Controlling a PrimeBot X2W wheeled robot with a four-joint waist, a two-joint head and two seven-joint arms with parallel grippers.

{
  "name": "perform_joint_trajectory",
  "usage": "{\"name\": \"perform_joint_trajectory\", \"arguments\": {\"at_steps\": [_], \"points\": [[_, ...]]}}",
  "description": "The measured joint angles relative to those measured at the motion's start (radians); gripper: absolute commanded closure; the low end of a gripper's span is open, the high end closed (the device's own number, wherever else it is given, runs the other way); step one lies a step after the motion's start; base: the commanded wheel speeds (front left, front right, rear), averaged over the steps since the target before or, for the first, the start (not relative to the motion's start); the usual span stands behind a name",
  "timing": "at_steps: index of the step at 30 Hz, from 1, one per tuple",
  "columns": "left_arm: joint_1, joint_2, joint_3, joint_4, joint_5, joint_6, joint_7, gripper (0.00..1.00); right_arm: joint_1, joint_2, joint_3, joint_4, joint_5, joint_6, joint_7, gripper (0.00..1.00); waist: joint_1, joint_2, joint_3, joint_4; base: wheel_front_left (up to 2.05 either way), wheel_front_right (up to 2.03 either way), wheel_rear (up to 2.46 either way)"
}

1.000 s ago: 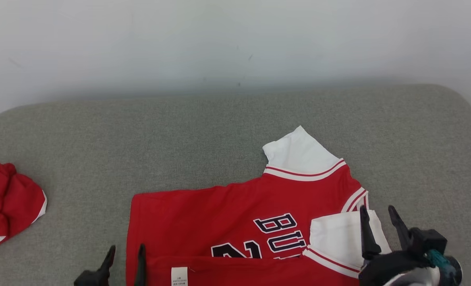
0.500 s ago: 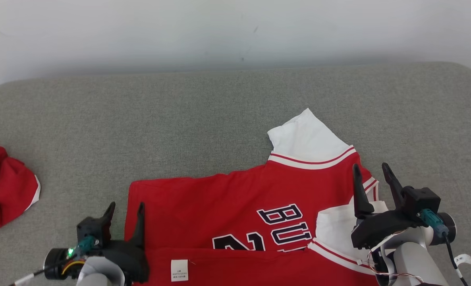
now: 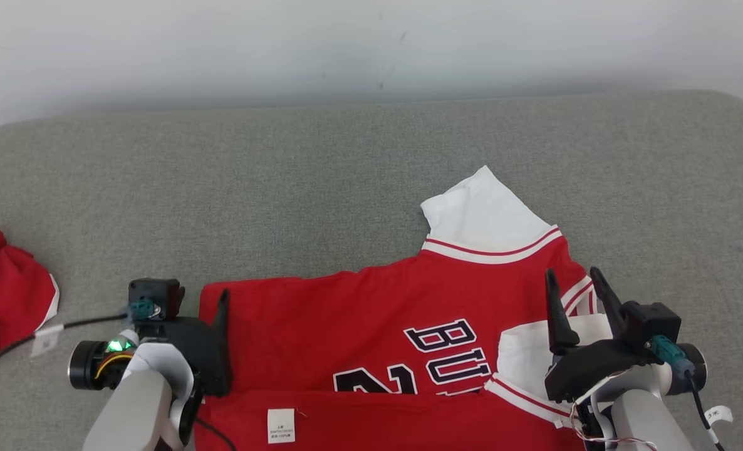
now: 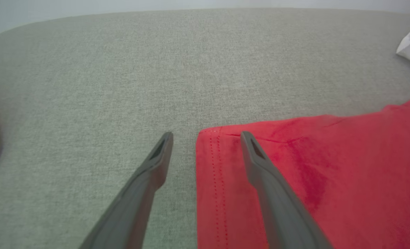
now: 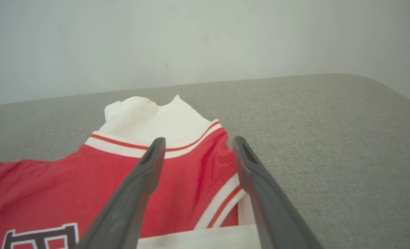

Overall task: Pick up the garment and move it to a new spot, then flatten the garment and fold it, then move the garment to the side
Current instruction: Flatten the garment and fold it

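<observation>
1. Task item: the garment (image 3: 359, 326), a red jersey with white sleeves, lies flat on the grey upholstered surface (image 3: 346, 175), close to its near edge and right of centre
2. Condition of the item: the near edge is turned up over the body, showing a white label (image 3: 281, 426); the near sleeve (image 3: 525, 351) is laid inward beside the lettering; the far sleeve (image 3: 481, 219) juts out unfolded
3. Left end effector (image 4: 206, 138): jaws wide apart, holding nothing. The wrist view shows it straddling the jersey's side edge at the far corner, one finger over cloth, the other over bare upholstery
4. Right end effector (image 3: 571, 279): jaws wide apart, holding nothing, poised above the shoulder by the striped trim
5. Other item: a second red garment (image 3: 2, 300) sits well apart at the left edge
6. Step in hand, as I judge it: folding, partly done; the move to the side is not yet begun
7. Next move, as I judge it: I need both end effectors lowered onto their ends of the far edge and closed on cloth alone, then drawn evenly so the fold stays square
</observation>
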Motion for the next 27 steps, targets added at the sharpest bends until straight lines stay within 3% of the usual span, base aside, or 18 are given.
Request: {"name": "perform_joint_trajectory", "arguments": {"at_steps": [8, 16, 17, 19, 20, 24, 27], "points": [[-0.068, -0.008, -0.04, 0.079, -0.067, 0.0, 0.131, 0.0, 0.013, 0.002, 0.0, 0.02, 0.002, 0.0, 0.0, 0.0, -0.0001, -0.0001, -0.004, -0.011, 0.0, 0.0, 0.0], [-0.094, -0.002, -0.056, 0.11, -0.129, 0.0, 0.173, 0.0, 0.019, -0.003, 0.015, 0.038, 0.007, 0.0, 0.0, 0.0, -0.0001, -0.0001, -0.001, -0.013, 0.0, 0.0, 0.0], [-0.095, -0.002, -0.059, 0.11, -0.132, 0.0, 0.172, 0.05, 0.014, -0.007, 0.025, 0.041, 0.009, 0.0, 0.0, 0.0, -0.0001, -0.0001, 0.001, -0.013, 0.0, 0.0, 0.0], [-0.097, -0.001, -0.064, 0.115, -0.139, 0.0, 0.171, 0.28, -0.019, -0.019, 0.044, 0.052, 0.011, 0.0, 0.002, 0.0, -0.0001, -0.0001, 0.006, -0.013, 0.0, 0.0, 0.0], [-0.098, -0.001, -0.066, 0.118, -0.145, 0.0, 0.171, 0.34, -0.041, -0.027, 0.054, 0.056, 0.013, 0.0, 0.009, 0.0, -0.0001, 0.0, 0.01, -0.013, 0.0, 0.0, 0.0], [-0.113, 0.001, -0.078, 0.122, -0.166, 0.0, 0.167, 0.36, -0.122, -0.069, 0.105, 0.073, 0.026, 0.0, 0.048, 0.0, -0.0001, -0.0001, 0.025, -0.009, 0.0, 0.0, 0.0], [-0.119, -0.002, -0.084, 0.125, -0.18, 0.0, 0.159, 0.32, -0.183, -0.1, 0.142, 0.073, 0.044, 0.0, 0.076, 0.0, -0.0001, -0.0001, 0.04, -0.005, 0.0, 0.0, 0.0]]}}
